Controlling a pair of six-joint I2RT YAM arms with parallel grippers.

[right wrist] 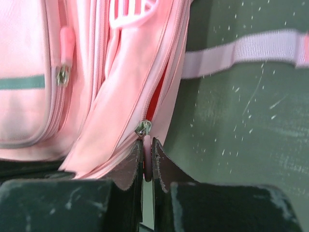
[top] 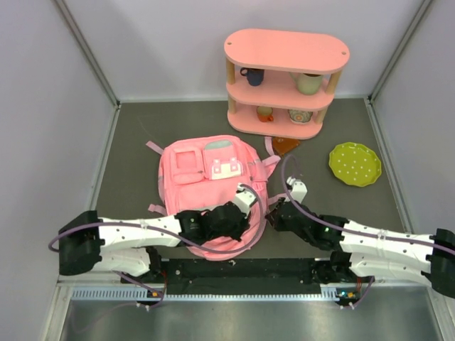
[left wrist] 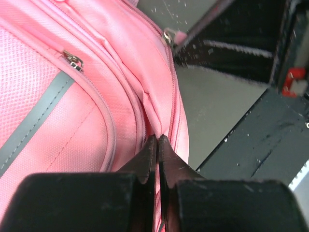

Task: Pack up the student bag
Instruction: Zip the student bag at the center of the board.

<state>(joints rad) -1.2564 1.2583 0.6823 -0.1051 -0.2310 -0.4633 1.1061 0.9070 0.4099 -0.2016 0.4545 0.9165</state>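
Left wrist view shows my left gripper (left wrist: 158,141) with its two fingers pressed almost together, and a fold of pink cloth from the side of the student bag (left wrist: 91,96) is pinched between the tips. The body of the bag spreads out ahead of these fingers and to their left. A small metal zipper slider (left wrist: 72,60) sits further ahead on the left, apart from the fingers. To the right of them there is bare dark table (left wrist: 212,106).

In the right wrist view, my right gripper (right wrist: 147,147) is also narrow. It holds the pink zipper pull (right wrist: 146,162) between the fingertips, and the metal slider (right wrist: 143,127) is just ahead of them. Beyond the slider the zipper is open a little and shows red inside. A pink strap (right wrist: 241,50) lies on the table ahead and to the right.

From the top view, the bag lies flat on the table with its front pockets up. Both grippers meet at its near right corner, close to each other. Far beyond them stands a pink shelf (top: 284,50) with cups, and a green plate (top: 355,164) lies well apart beyond my right gripper.
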